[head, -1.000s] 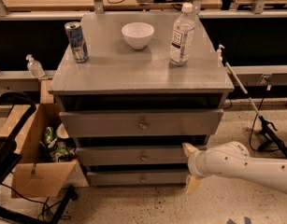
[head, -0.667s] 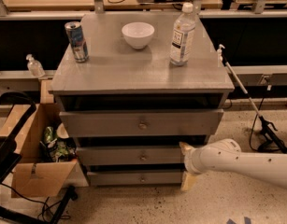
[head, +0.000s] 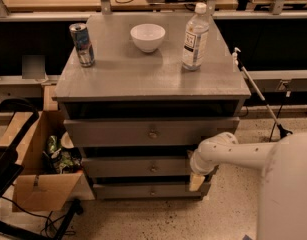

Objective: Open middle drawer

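Observation:
The grey cabinet [head: 153, 79] has three drawers. The middle drawer [head: 128, 167] is a shallow grey front with a small round knob [head: 153, 168] at its centre, and it looks closed. My gripper [head: 193, 169] is at the right end of that front, well to the right of the knob. Its tan fingers [head: 196, 182] stand apart, one above and one below the front's right end, and hold nothing. The white arm [head: 243, 156] reaches in from the right.
On the cabinet top stand a can [head: 82, 44], a white bowl [head: 147, 37] and a water bottle [head: 195, 34]. An open cardboard box [head: 38, 174] with rubbish sits on the floor at the left. A thin rod [head: 258, 94] leans at the right.
My gripper and arm have moved a little to the left, closer to the right end of the middle drawer. The drawers have not moved.

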`<action>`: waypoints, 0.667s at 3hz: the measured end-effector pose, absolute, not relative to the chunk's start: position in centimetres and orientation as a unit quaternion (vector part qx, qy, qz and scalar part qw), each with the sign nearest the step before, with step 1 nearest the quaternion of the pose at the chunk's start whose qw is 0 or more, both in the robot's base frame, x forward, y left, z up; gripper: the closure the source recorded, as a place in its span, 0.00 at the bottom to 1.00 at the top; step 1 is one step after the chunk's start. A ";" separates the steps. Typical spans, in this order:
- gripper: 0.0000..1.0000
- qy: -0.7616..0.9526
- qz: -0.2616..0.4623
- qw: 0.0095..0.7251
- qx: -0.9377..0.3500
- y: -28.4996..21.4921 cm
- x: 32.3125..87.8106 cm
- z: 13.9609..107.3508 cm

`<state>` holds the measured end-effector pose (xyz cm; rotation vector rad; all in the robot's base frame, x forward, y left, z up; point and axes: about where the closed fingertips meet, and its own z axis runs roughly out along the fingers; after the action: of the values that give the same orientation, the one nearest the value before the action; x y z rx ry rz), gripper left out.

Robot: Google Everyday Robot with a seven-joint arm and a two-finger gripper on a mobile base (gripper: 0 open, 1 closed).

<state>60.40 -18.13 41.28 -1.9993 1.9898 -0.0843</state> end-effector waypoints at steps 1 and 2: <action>0.39 0.704 -0.020 0.123 -0.699 -18.1 60.4 39.4; 0.63 0.704 -0.020 0.122 -0.699 -18.1 60.4 39.7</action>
<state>60.43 -18.09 39.74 -2.0416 2.0548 -0.0586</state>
